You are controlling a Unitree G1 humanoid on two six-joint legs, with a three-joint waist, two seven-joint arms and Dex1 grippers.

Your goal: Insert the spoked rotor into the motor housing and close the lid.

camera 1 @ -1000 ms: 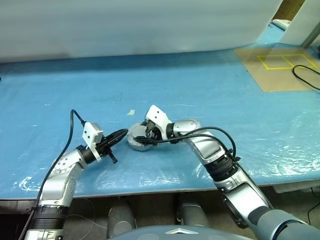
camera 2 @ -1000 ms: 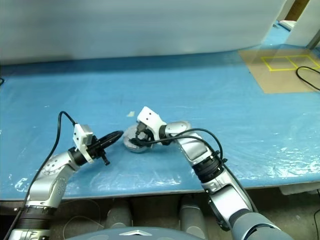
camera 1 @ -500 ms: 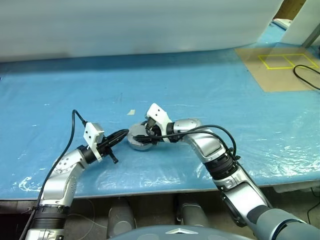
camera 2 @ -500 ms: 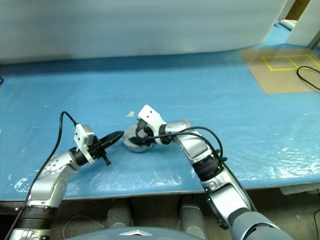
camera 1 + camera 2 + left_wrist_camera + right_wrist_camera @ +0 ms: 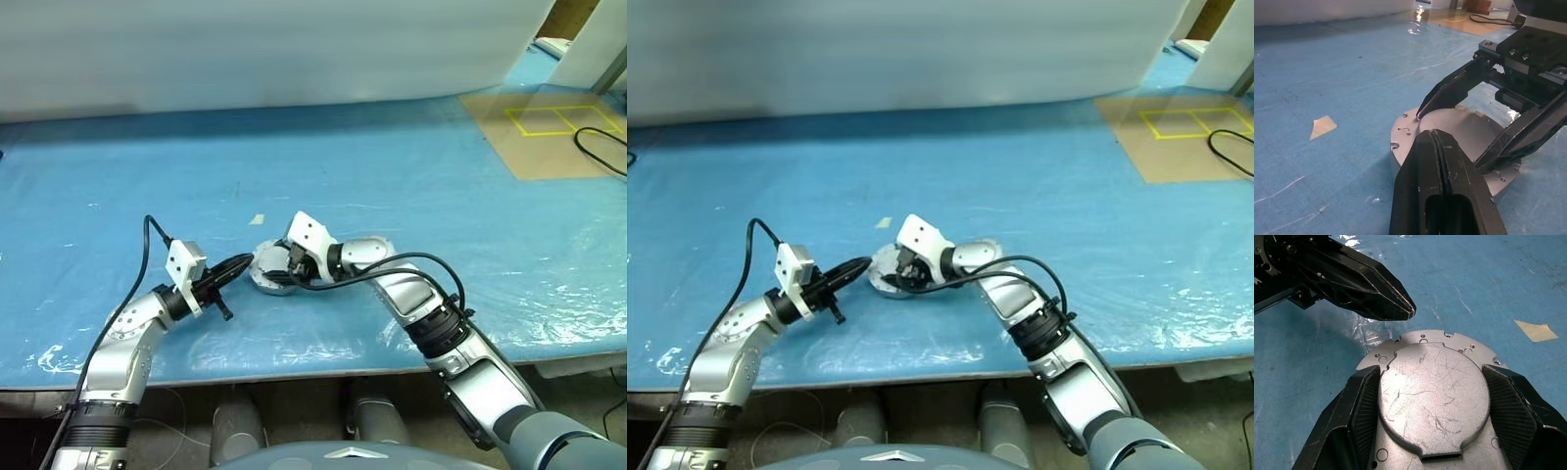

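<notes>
The motor housing [image 5: 266,279] lies on the blue table cover near the front middle, with the lid [image 5: 1432,387] flat on top, plain scratched grey face up. My right gripper [image 5: 1432,372] reaches in from the right and straddles the lid's raised disc. One finger [image 5: 1364,406] presses against each side, so it is shut on the lid. My left gripper [image 5: 1434,133] is shut on nothing and points level at the housing's left edge, with its tip [image 5: 247,259] just short of it. The spoked rotor is hidden.
A small scrap of tape [image 5: 256,219] lies just behind the housing. A brown board with yellow squares [image 5: 549,132] and a black cable [image 5: 598,152] sit at the far right. The table's front edge [image 5: 294,372] runs close below both arms.
My right wrist has tilted a little over the housing and its fingers stay around the lid. The housing and my left arm have not moved.
</notes>
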